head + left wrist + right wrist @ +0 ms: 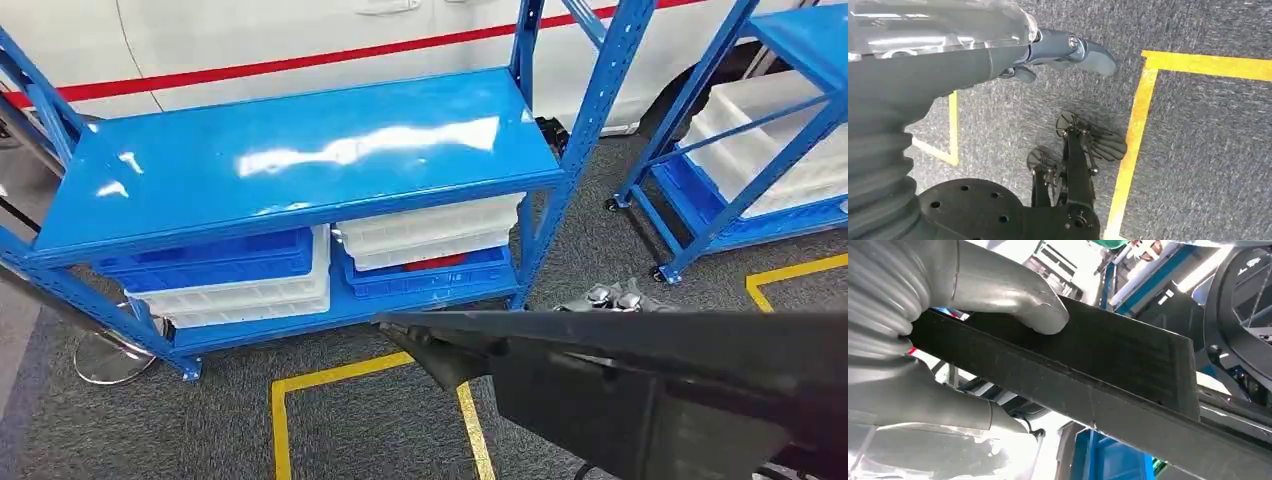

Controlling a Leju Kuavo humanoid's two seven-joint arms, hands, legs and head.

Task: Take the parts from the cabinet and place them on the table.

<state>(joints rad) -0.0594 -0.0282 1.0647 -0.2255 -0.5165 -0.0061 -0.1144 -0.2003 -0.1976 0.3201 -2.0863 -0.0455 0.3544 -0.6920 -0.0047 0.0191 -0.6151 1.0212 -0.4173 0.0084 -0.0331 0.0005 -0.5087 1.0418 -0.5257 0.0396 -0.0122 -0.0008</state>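
My right hand [998, 295] grips a long flat black part [1108, 365], with the thumb pressed on its broad face. In the head view that black part [650, 380] spans the lower right foreground, and silver knuckles of my right hand [612, 297] show above its top edge. Beyond it stands the blue cabinet [300, 150], its top shelf bare and glossy. On its lower shelf sit a blue bin [220, 262] over white bins [250, 295], and white bins [430, 232] over another blue bin [430, 278]. My left hand [1063, 52] hangs over the carpet, holding nothing, fingers loosely apart.
A second blue rack [700, 190] with white bins [770, 150] stands at the right. Yellow tape lines [280, 400] mark the grey carpet in front. A round metal base [105, 355] sits by the cabinet's left leg. A white panel with a red stripe [300, 62] runs behind.
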